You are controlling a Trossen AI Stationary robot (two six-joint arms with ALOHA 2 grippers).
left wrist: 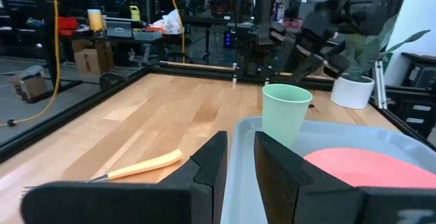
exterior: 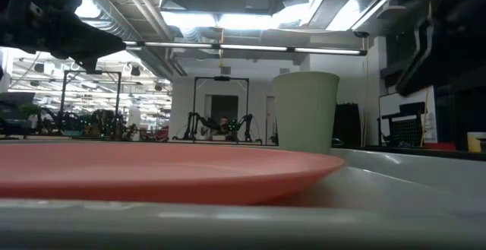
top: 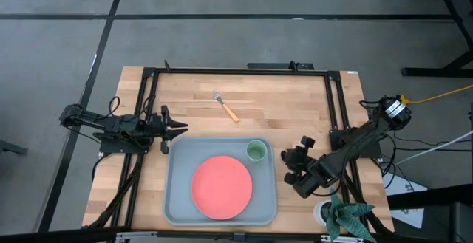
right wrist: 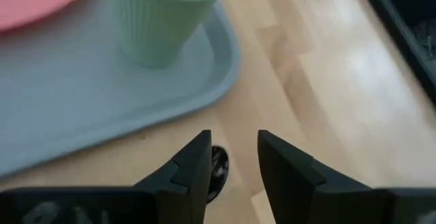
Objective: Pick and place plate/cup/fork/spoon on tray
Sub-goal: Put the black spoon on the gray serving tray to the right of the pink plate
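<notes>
High view showed the plate (top: pixel 222 187) on the tray (top: pixel 177 199), the cup (top: pixel 256 151) at its far right corner, the right gripper (top: pixel 290 165) spread just right, the left gripper (top: pixel 182 131) spread at the tray's far left corner, and the fork (top: pixel 226 107) farther on bare table.

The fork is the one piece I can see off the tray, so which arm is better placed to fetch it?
Probably left. The fork lies on the table beyond the tray, nearer the open left gripper. The right gripper sits beside the cup, farther off.
</notes>
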